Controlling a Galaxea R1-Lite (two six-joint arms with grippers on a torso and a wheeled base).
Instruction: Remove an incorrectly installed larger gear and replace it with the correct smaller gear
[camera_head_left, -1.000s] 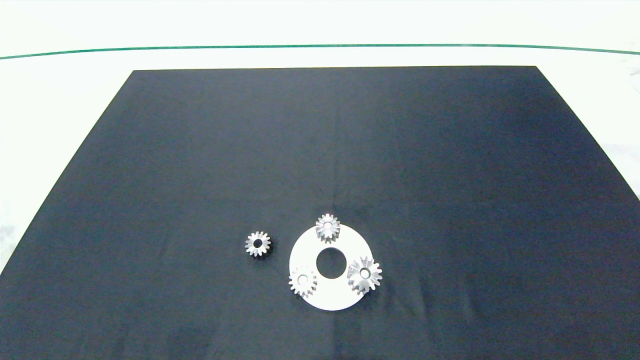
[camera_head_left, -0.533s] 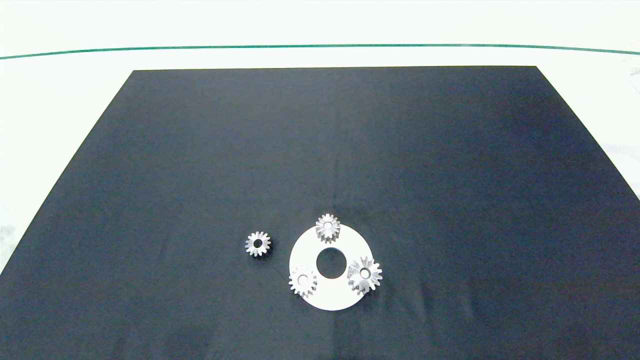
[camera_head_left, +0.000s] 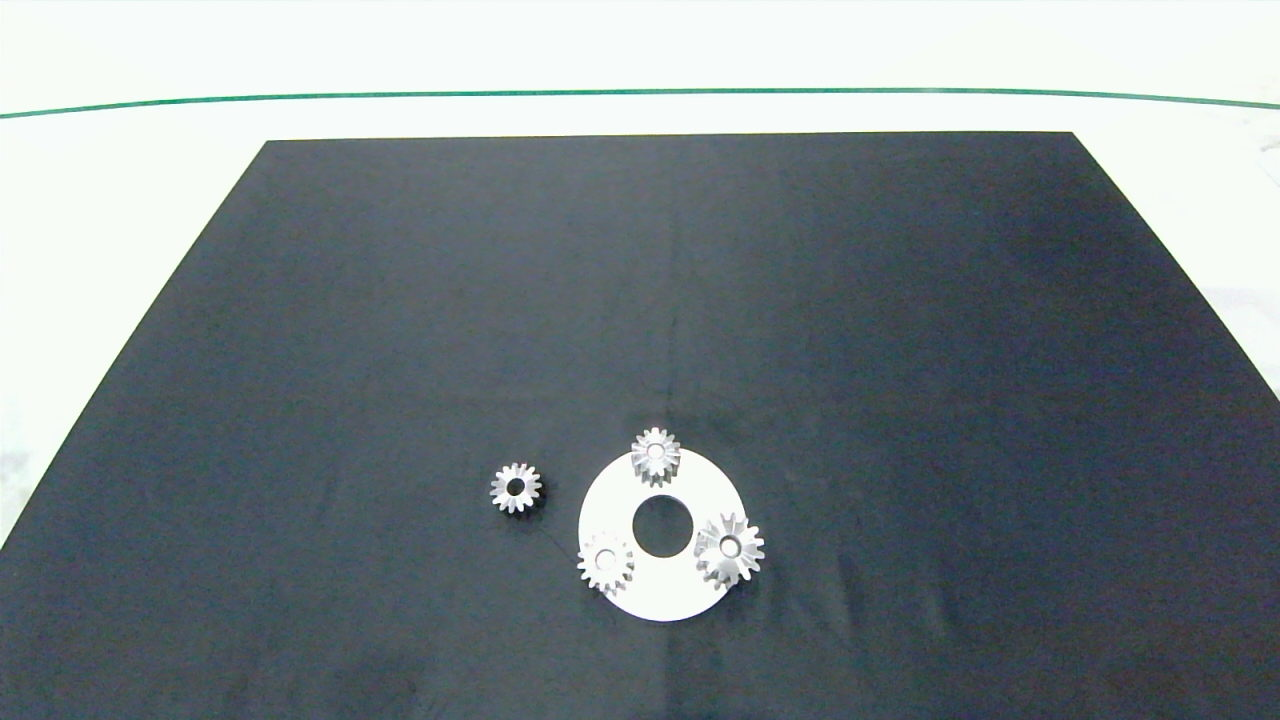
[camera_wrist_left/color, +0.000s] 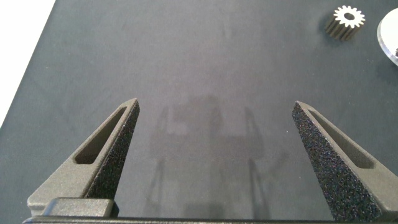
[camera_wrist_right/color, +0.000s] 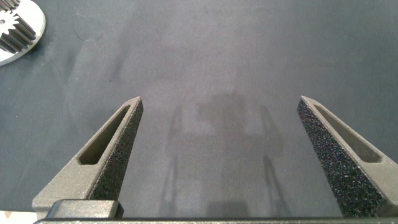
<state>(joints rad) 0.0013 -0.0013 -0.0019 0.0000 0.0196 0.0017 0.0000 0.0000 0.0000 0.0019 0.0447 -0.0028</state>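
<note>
Larger gear: the larger gear (camera_head_left: 729, 548) is silver metal with long, flared teeth splayed outward and a round centre hole; it is clearly wider than the other three gears.
Where it sits: on the right side of the white disc (camera_head_left: 690, 590), its teeth reaching past the disc's rim; in the right wrist view a toothed edge (camera_wrist_right/color: 11, 30) on the disc is probably this gear, though only about half of it shows.
Smaller gear: the smaller gear (camera_head_left: 516, 488) has short teeth and a dark centre hole; it lies flat on the dark mat (camera_head_left: 400, 300) to the left of the disc, apart from it, and also shows in the left wrist view (camera_wrist_left/color: 345, 22).
Other gears: a far gear (camera_head_left: 656, 454) and a near-left gear (camera_head_left: 605, 562), both small, sit on the disc around its round centre hole.
Left gripper: the left gripper (camera_wrist_left/color: 214, 109) hangs over bare mat with its fingers spread wide, holding nothing.
Right gripper: the right gripper (camera_wrist_right/color: 219, 102) hangs over bare mat, fingers likewise spread wide and empty.
Change from earlier: none; gears and disc lie exactly as they did a second ago, and no arm enters the head view.
</note>
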